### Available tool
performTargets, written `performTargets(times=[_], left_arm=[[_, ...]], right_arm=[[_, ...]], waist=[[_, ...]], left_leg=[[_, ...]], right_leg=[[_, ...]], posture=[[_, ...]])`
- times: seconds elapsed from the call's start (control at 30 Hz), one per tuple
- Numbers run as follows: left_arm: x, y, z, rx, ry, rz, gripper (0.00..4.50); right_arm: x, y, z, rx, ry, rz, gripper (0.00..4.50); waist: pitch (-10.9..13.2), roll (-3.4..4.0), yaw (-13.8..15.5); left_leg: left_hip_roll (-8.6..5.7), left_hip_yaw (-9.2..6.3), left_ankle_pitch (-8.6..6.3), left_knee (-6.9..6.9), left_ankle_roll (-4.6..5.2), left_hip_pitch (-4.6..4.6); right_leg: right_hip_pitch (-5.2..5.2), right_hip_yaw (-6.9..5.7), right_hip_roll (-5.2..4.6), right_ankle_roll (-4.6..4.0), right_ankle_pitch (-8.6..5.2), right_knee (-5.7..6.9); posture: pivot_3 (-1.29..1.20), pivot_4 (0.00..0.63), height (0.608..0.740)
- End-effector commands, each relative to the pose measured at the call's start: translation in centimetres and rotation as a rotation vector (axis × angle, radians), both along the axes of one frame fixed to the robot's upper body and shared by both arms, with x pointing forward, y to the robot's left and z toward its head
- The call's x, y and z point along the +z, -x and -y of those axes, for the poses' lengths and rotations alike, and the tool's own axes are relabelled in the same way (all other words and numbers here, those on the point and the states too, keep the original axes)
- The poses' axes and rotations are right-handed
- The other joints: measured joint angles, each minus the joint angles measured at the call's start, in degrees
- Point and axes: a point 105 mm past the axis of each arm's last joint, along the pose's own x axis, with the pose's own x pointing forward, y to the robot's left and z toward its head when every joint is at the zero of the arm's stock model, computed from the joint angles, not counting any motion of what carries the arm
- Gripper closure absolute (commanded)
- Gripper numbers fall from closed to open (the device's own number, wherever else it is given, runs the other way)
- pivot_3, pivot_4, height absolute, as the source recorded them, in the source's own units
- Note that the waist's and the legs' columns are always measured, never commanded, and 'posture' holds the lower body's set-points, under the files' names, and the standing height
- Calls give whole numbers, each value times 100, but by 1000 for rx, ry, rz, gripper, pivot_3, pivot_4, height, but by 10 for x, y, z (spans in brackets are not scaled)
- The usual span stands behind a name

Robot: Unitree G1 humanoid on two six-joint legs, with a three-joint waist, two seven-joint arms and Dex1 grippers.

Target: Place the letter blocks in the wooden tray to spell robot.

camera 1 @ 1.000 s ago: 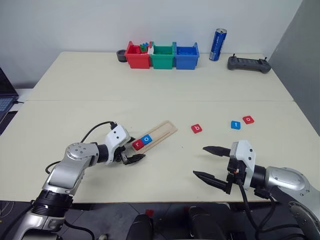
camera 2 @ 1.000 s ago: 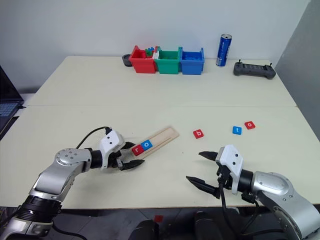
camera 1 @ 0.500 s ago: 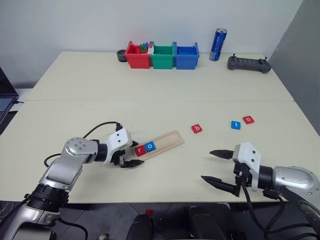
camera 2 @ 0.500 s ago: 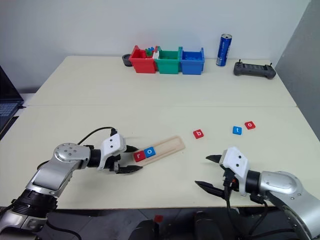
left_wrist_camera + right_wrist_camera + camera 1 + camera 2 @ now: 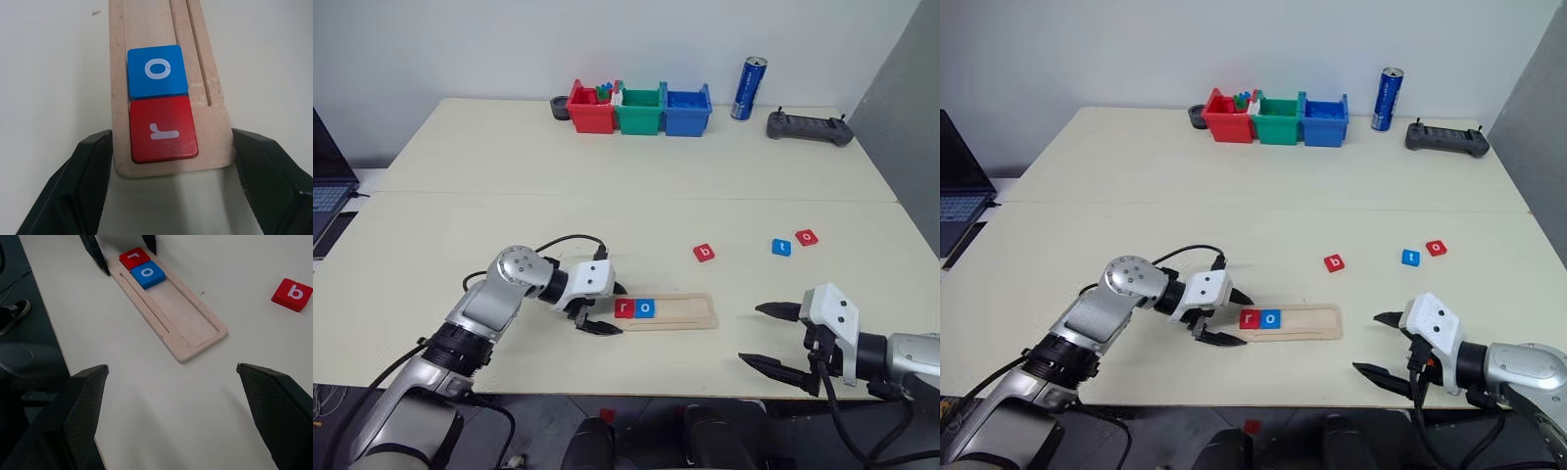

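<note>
The wooden tray (image 5: 680, 311) lies level across the near middle of the table. At its left end sit a red letter block "r" (image 5: 625, 308) and a blue "o" (image 5: 646, 307), side by side. My left gripper (image 5: 607, 308) straddles that end, one finger against each long edge, shut on the tray. Three loose letter blocks lie farther right: red "b" (image 5: 704, 253), blue "t" (image 5: 781, 247), red "o" (image 5: 807, 237). Near the table's front edge, right of the tray, my right gripper (image 5: 769, 338) hangs open with nothing in it.
Red (image 5: 590, 106), green (image 5: 638, 108) and blue (image 5: 688, 108) bins stand at the back, with a blue can (image 5: 745, 88) and a black controller (image 5: 808, 125) to their right. A laptop (image 5: 328, 186) sits off the table's left.
The left gripper swung the tray from slanted to level and slid it rightward, "r" and "o" riding along. The right gripper drew back to the right, still open. The camera shifted.
</note>
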Motion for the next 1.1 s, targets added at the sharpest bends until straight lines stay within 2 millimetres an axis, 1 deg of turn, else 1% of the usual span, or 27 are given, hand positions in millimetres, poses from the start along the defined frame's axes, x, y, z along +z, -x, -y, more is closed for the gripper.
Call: performTargets(times=[0.03,0.17,0.4,0.47,0.5,0.53,0.73,1.0,1.1], left_arm=[[-3,3,3,-52,-30,-1,1062],[-4,4,3,-67,-29,-10,1062],[-5,0,7,-57,-17,-13,1062],[-5,0,6,-53,-16,-22,319],[-4,-1,6,-51,-14,-22,78],[-3,-1,5,-50,-12,-21,31],[5,0,2,-51,15,-11,31],[14,0,-6,-35,54,5,31],[22,-2,-10,-4,89,21,31]], right_arm=[[8,3,-3,11,11,36,0],[7,5,-3,7,15,38,0],[6,5,-5,10,15,30,0],[6,5,-5,11,17,31,0],[6,4,-5,12,18,30,0],[6,5,-5,13,18,29,0],[5,6,-6,25,16,15,0],[9,3,-5,36,12,22,0],[19,-6,-9,24,-32,72,0]], waist=[[0,0,-2],[0,0,-2],[0,0,1],[0,0,1],[0,0,1],[0,0,1],[0,0,1],[0,-1,-3],[1,-1,-10]], left_leg=[[0,0,0,0,0,0],[1,-1,0,0,0,0],[0,-1,0,2,0,0],[0,-1,0,2,0,0],[0,-1,0,2,0,0],[0,-1,0,2,0,0],[0,-1,0,2,0,1],[2,-2,0,2,0,2],[2,-2,0,3,0,1]], right_leg=[[0,0,0,0,0,0],[0,0,1,0,0,1],[1,0,1,0,0,2],[2,0,0,0,0,2],[2,-1,1,0,0,2],[2,0,1,0,0,2],[2,0,1,0,0,3],[1,-1,3,0,0,4],[1,-1,2,0,0,4]], posture=[[0,150,740],[0,150,740],[0,150,740],[0,150,740],[0,150,740],[0,150,740],[0,150,740],[0,150,740],[0,150,740]])
